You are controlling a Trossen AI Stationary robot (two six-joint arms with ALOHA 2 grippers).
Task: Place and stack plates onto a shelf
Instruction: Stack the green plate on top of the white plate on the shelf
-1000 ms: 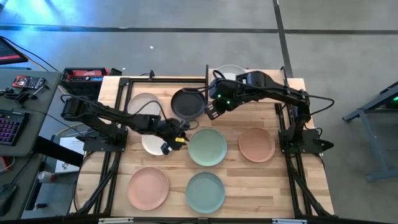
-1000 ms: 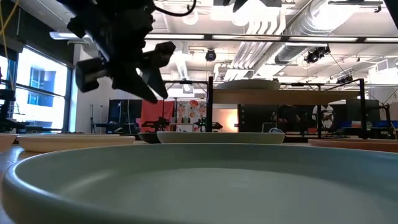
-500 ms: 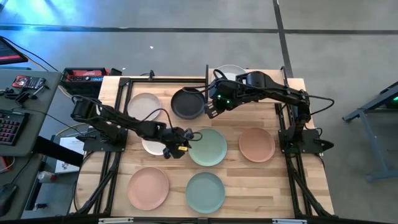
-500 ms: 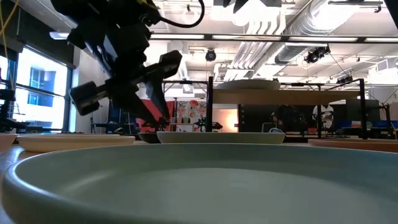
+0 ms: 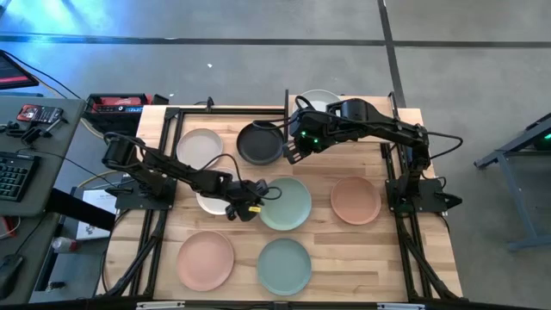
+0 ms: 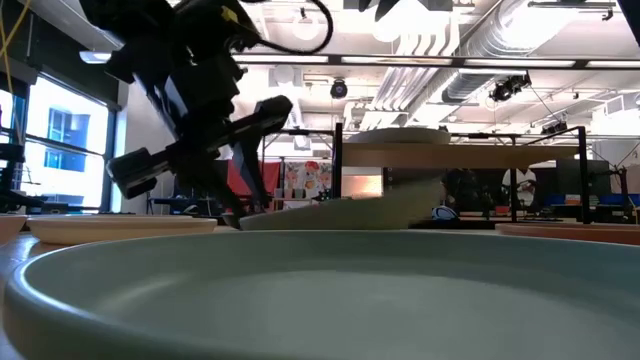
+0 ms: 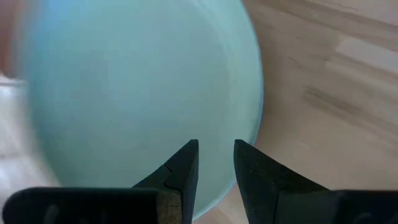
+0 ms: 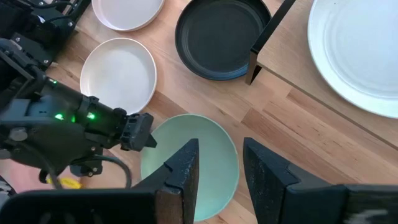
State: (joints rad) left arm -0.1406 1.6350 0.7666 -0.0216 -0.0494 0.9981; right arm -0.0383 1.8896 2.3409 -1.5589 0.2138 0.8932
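From above, the left gripper [image 5: 258,191] is open at the left rim of a sage green plate [image 5: 288,204] at mid-table on the slatted tabletop [image 5: 344,245]. At table level the plate [image 6: 350,213] tips up: stiff, smooth, likely breakable, best taken by its rim. The left wrist view shows narrowly parted fingers [image 7: 180,174] over the rim. The right gripper [image 8: 217,168] hovers spread, empty, near the shelf [image 8: 292,68].

On the worktop [image 5: 430,258], the left gripper [image 5: 263,191] sits at the left rim of the centre plate [image 5: 288,204], which tilts up, while the right gripper [image 5: 291,151] hangs beside the shelf [image 5: 362,142] behind it.
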